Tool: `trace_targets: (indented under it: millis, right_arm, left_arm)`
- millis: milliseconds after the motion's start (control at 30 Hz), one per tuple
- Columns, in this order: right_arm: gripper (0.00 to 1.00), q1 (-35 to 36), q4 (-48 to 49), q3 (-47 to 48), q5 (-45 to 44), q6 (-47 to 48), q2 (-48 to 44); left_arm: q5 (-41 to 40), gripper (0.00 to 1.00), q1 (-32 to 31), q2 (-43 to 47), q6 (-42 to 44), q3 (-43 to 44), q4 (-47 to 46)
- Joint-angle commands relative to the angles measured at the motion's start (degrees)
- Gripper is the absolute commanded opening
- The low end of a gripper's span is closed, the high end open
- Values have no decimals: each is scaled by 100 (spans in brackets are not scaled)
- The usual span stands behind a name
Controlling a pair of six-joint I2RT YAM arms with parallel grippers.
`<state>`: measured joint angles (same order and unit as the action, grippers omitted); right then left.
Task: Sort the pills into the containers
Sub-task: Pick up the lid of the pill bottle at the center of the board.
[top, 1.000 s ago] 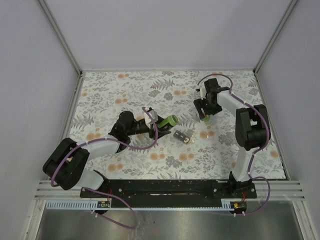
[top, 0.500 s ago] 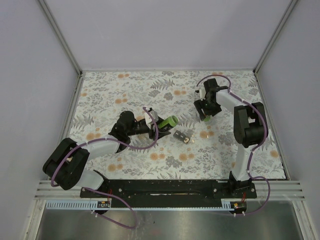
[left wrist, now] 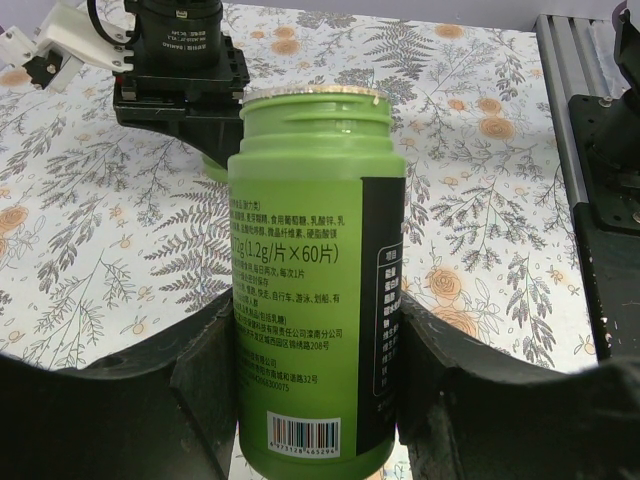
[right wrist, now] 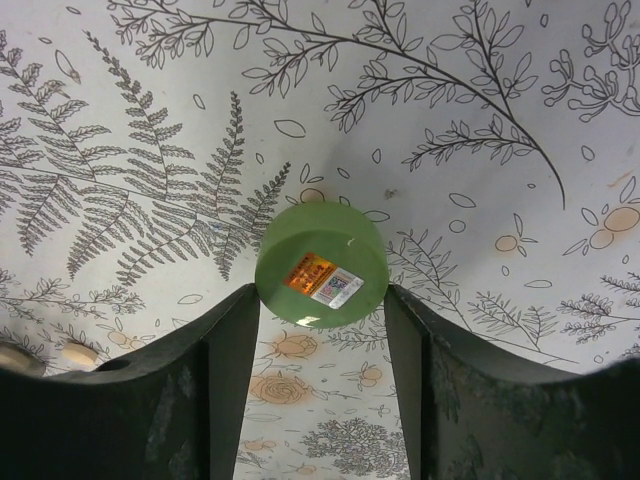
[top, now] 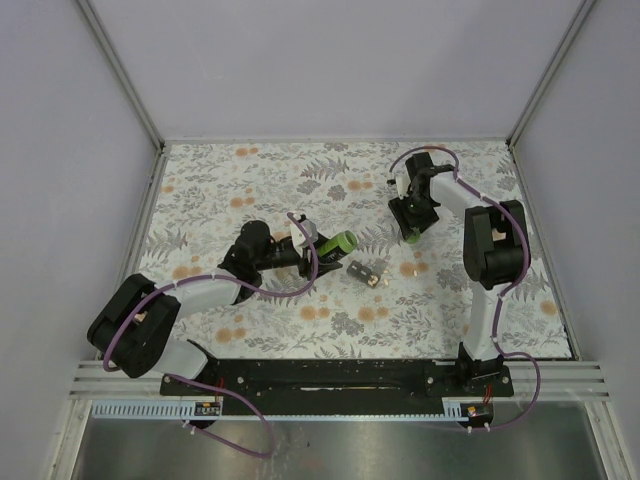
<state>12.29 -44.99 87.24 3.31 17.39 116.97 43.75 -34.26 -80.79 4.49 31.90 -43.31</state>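
Floral table (top: pixel 250 180): my left claw (left wrist: pixel 318 340) grips the open bottle (left wrist: pixel 300 250), right claw (right wrist: pixel 320 300) closes around its cap (right wrist: pixel 322 262); next, likely lift it.

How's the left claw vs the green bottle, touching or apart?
Touching. The left wrist view shows the green bottle clamped in the left claw, with both black fingers pressed flush against its sides and no gap.
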Motion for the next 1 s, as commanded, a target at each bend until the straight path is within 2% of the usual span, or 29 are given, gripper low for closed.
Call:
trace_targets:
  millis: [0, 200, 633, 967]
  right_arm:
    - [63, -34, -247, 232, 126, 142, 37]
    - [68, -43, -361, 337, 73, 186, 124]
    - [64, -25, -739, 715, 91, 212, 353]
    - [68, -34, -836, 742, 64, 230, 362]
  left_arm:
    - [160, 0, 25, -33, 69, 238, -257]
    - [178, 0, 33, -59, 52, 264, -257]
    - [160, 0, 25, -42, 61, 291, -222]
    - [143, 0, 25, -24, 78, 290, -213]
